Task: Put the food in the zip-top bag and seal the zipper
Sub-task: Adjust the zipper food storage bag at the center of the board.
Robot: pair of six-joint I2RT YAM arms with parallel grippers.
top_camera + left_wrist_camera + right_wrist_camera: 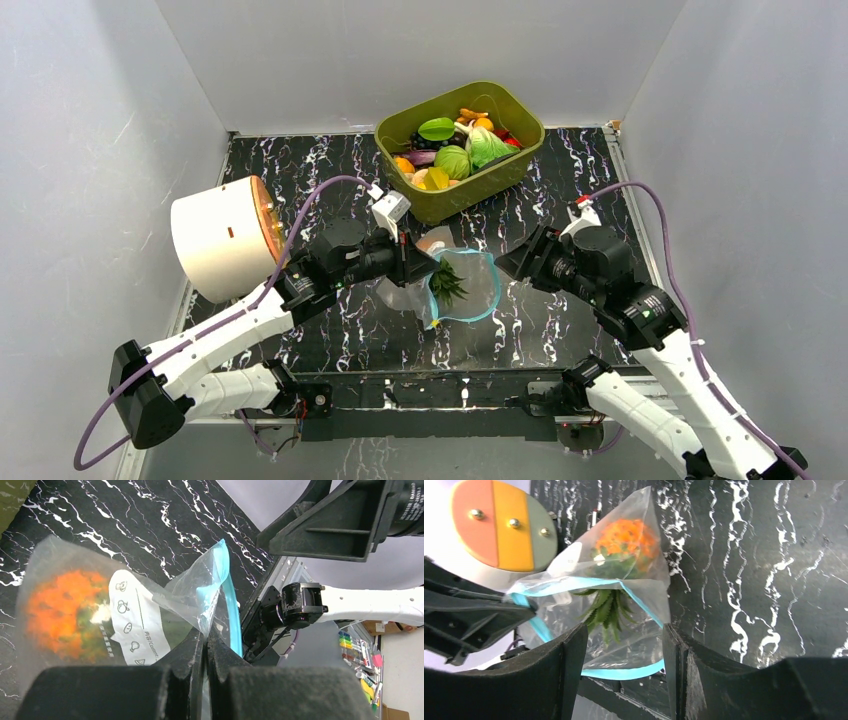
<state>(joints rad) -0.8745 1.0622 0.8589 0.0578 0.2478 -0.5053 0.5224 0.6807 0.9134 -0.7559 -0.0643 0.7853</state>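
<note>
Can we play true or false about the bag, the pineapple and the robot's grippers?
1. The pineapple is inside the zip-top bag. True.
2. The zipper is sealed. False: the bag's mouth gapes wide open.
3. The left gripper is pinching the bag's rim. True.
4. The right gripper is shut on the bag. False: it is open, its jaws standing apart.
5. The olive-green tub is empty. False: it holds lots of toy food.
</note>
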